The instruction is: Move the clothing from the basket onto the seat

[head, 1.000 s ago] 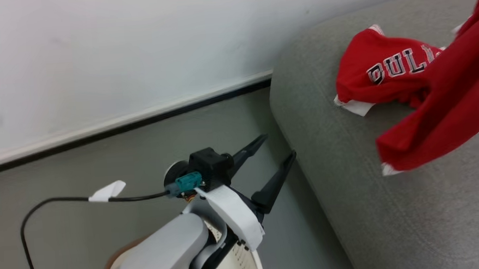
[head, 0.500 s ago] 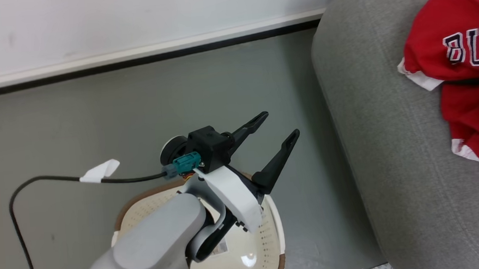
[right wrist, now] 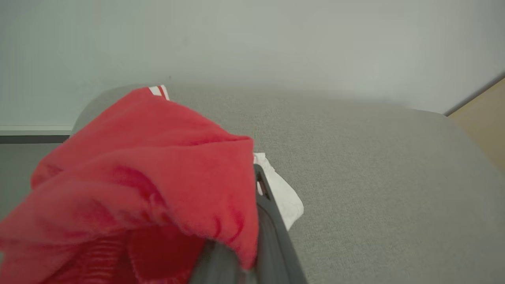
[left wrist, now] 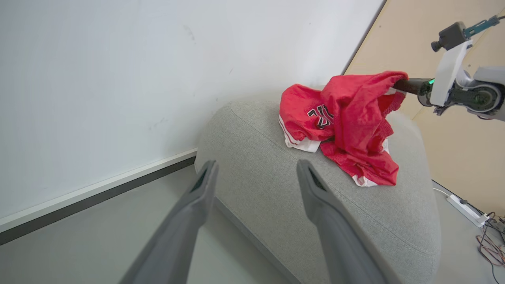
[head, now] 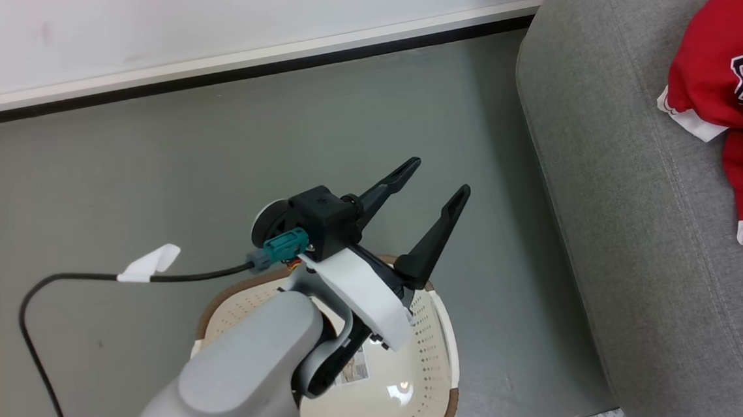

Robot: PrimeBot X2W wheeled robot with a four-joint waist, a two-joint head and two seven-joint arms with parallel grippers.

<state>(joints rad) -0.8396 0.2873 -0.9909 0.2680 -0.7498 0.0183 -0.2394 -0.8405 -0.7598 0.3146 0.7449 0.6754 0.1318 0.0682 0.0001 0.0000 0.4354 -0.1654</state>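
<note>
Red sports clothing (left wrist: 347, 118), white-trimmed and soft-creased, lies heaped on the seat (left wrist: 256, 157), a grey woven sofa with rounded edges. One jersey shows dark, white-outlined characters. We see a fold of the cloth lifted off the heap and pinched in the right gripper (left wrist: 399, 85), whose dark fingers are pressed together under the draped fabric.

Against the picture from a second ago, our head view has swung. The sofa and the jersey now sit at its right edge, and far more of the basket (head: 429, 335) shows at the bottom. That shift belongs to the camera, not to the things. Back then a loose red length hung across the right of that view, and we no longer see it there.

The basket is oval, cream perforated plastic with a brown rim band, and it stands on the smooth grey-green floor (head: 145, 152) just beside the sofa. A paper label (head: 355, 370) shows on its bottom. Over it hangs the left gripper (head: 440, 177), its two long dark fingers spread wide as before and holding nothing. A black cable (head: 75, 278) with a white tag (head: 150, 263) loops from the wrist. Behind runs a white wall (head: 266, 6) with a pale skirting board (head: 237, 57).
</note>
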